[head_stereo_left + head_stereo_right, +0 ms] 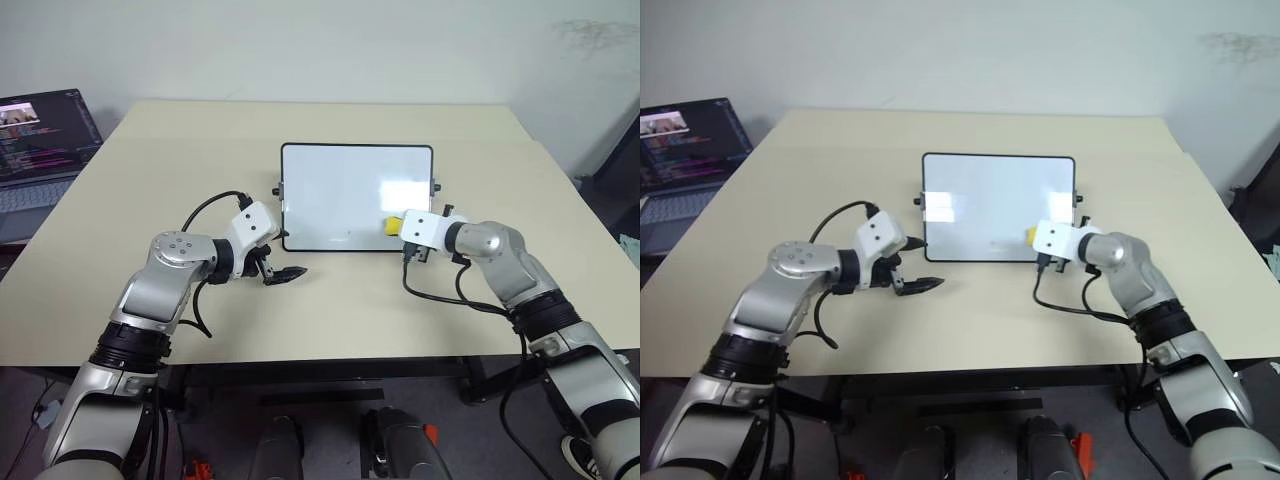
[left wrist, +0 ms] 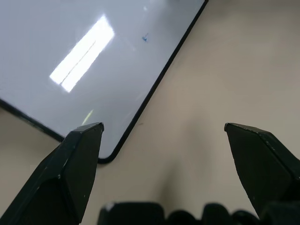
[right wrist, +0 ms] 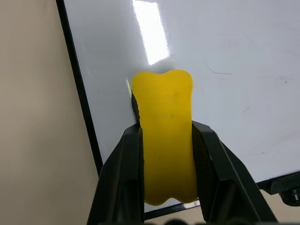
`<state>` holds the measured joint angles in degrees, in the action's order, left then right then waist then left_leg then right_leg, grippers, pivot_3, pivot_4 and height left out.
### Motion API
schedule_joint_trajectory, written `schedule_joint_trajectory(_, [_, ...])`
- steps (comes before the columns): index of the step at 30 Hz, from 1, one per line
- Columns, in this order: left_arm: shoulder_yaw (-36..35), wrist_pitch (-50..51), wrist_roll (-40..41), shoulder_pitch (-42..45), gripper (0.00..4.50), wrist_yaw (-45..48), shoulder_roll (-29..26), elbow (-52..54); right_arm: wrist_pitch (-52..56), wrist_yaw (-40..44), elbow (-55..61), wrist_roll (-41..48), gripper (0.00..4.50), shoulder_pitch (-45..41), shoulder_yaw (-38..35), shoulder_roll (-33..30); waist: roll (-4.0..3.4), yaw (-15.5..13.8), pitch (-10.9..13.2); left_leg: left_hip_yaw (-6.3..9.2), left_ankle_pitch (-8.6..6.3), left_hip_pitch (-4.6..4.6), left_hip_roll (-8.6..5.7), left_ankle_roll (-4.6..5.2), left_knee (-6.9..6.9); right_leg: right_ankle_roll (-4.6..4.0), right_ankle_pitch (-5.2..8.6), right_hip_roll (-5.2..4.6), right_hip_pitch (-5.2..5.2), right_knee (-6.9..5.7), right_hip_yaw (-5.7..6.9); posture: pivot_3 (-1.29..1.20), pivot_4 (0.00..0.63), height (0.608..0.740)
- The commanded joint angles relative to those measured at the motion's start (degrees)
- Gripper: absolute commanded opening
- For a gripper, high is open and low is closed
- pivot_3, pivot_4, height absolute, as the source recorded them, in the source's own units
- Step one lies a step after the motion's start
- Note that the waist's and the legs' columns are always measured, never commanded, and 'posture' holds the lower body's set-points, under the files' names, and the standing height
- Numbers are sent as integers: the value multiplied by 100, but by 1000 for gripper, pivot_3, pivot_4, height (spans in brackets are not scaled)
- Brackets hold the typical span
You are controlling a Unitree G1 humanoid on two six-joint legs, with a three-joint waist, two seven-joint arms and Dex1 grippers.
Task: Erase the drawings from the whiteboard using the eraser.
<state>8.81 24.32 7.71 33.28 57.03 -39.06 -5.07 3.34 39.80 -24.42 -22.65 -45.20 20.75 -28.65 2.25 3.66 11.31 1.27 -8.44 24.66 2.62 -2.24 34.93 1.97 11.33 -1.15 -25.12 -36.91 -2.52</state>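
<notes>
The whiteboard point(image 1: 340, 190) lies flat in the middle of the table, black-framed and glossy. My right gripper point(image 3: 166, 129) is shut on the yellow eraser point(image 3: 165, 140), which rests on the board's near right corner point(image 1: 393, 226). Of the drawings, a small blue mark point(image 2: 145, 37) sits near the board's front edge, and faint thin strokes point(image 3: 215, 71) show beyond the eraser. My left gripper point(image 1: 285, 275) hangs open above the bare table just off the board's near left corner, with nothing between its black fingers point(image 2: 77, 159).
An open laptop point(image 1: 40, 140) sits at the table's far left edge. The beige table point(image 1: 340, 320) has free room in front of the board and on both sides. Small black knobs point(image 1: 437, 187) stick out from the board's short sides.
</notes>
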Motion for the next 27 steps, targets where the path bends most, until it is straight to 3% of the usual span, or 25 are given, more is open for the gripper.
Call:
schedule_joint_trajectory(1, [-140,-82,54,90,4500,31,-49,124,127,-105,-165,-130,1018,-238,206,434,0,68,0,1,0,-5,0,0,-1,0,0,1,0,-6,0,0,150,740])
schedule_joint_trajectory(8, [-128,-51,43,32,4500,2,-50,192,90,-526,-957,-196,1018,-934,371,1486,-1,197,0,12,1,-31,6,2,-19,-7,-6,14,-1,-23,2,0,150,740])
schedule_joint_trajectory(14, [-146,-17,53,-13,4500,-43,-39,247,-16,-571,-1198,-233,1018,-1093,516,1875,-1,160,0,7,0,-22,5,0,-21,-7,-5,11,-2,-11,0,0,150,740])
schedule_joint_trajectory(27, [-200,-10,78,-145,4500,-89,-27,306,-21,-313,-689,-373,1018,-297,473,771,0,-55,0,4,-1,-17,-1,0,-35,-8,-4,2,-5,2,1,0,150,740])
